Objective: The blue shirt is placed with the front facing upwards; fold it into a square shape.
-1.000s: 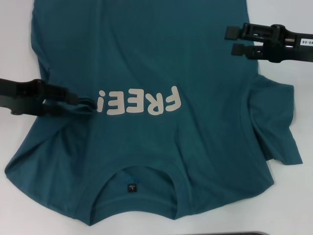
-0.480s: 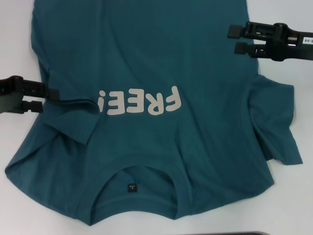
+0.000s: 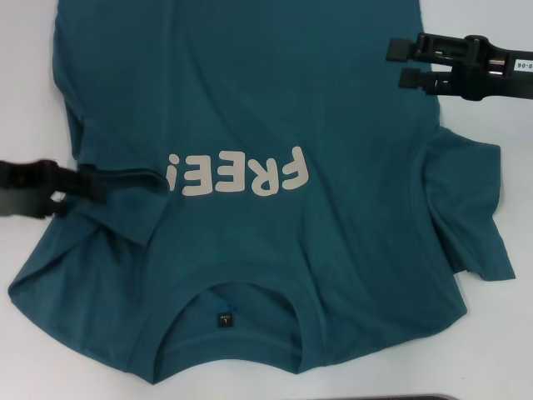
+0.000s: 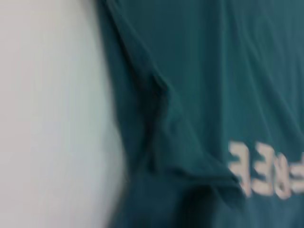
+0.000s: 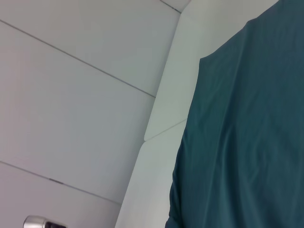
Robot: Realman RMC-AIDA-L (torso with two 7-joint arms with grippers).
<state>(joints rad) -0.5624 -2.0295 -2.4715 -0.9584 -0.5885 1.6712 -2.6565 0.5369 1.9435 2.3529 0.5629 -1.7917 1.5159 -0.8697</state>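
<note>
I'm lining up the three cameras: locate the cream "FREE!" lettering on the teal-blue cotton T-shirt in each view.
Head view: cream "FREE!" lettering sits mid-picture, upside down, on the teal-blue cotton T-shirt.
Left wrist view: part of the lettering shows at the lower right edge.
Right wrist view: not in it; plain shirt cloth only.
Shared landmark: the shirt's edge against the white table.

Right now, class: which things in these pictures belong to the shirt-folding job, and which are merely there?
Belonging to the job:
- blue shirt, front up
- left gripper, at its left edge
- right gripper, open, above its right side

Merely there:
- white table
- dark object at the table's near edge
</note>
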